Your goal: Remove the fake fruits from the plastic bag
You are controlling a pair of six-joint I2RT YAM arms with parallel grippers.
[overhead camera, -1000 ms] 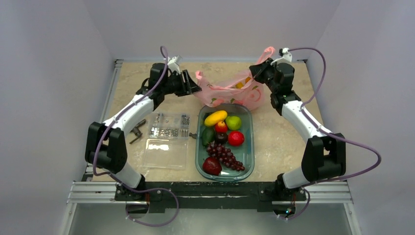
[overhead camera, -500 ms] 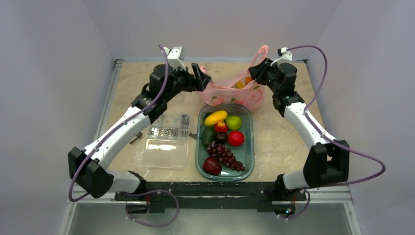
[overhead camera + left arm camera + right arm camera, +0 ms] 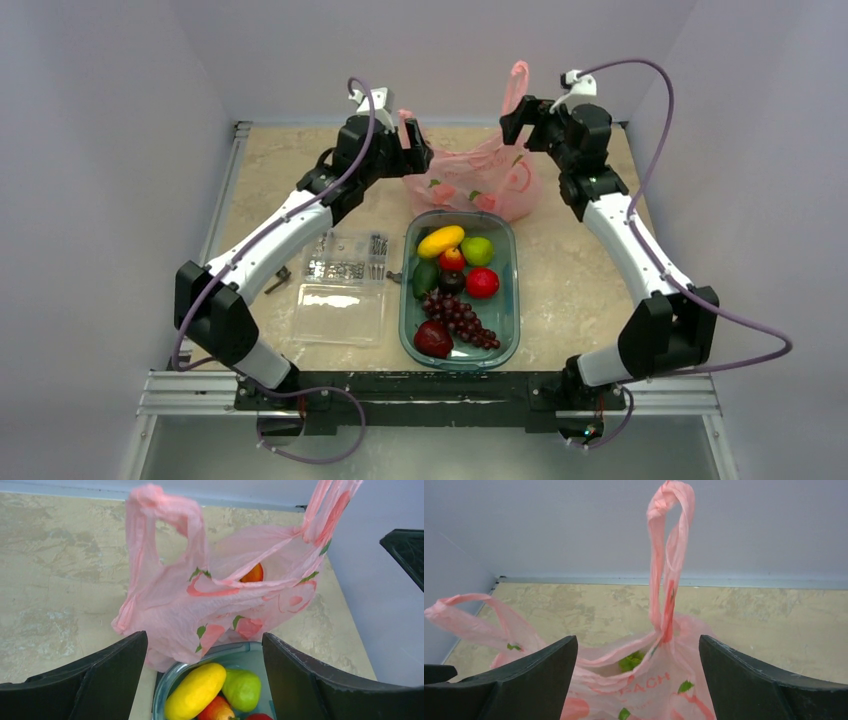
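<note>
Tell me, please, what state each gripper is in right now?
Left gripper: open, holding nothing.
Right gripper: open, holding nothing; the plastic bag stands free ahead of it.

tabletop is carrying one pink plastic bag | one orange fruit is showing inside it | one green tray is holding seven single fruits, one purple grape bunch | one open clear box is lying alongside
</note>
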